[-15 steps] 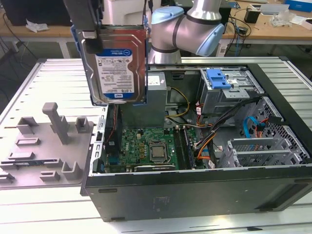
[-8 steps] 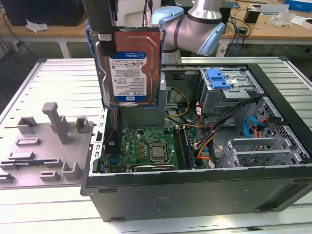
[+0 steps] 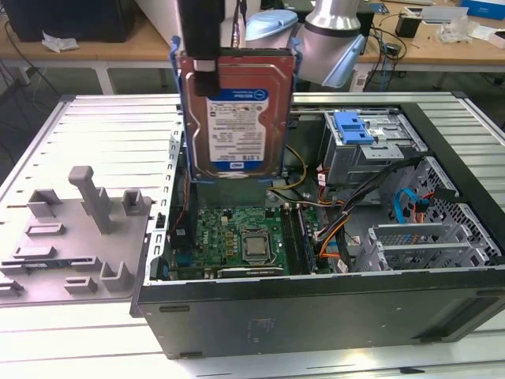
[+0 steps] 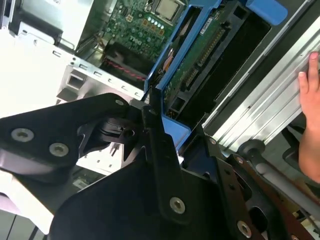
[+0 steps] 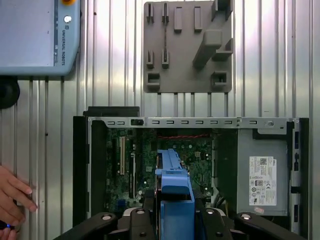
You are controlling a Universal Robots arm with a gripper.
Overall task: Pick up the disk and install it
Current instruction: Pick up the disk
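Disk [image 3: 237,110] hangs upright over the open computer case [image 3: 316,316], label toward the exterior view, above the motherboard [image 3: 237,237]. Robot hand [image 3: 205,75] is clamped on its blue carrier frame at the upper edge. Judgement: the grip must be firm and the disk square. Any travel should clear the cables [image 3: 339,219] near the drive cage [image 3: 363,150].

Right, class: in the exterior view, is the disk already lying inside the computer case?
No, the disk hangs upright above the open case, gripped at its top.
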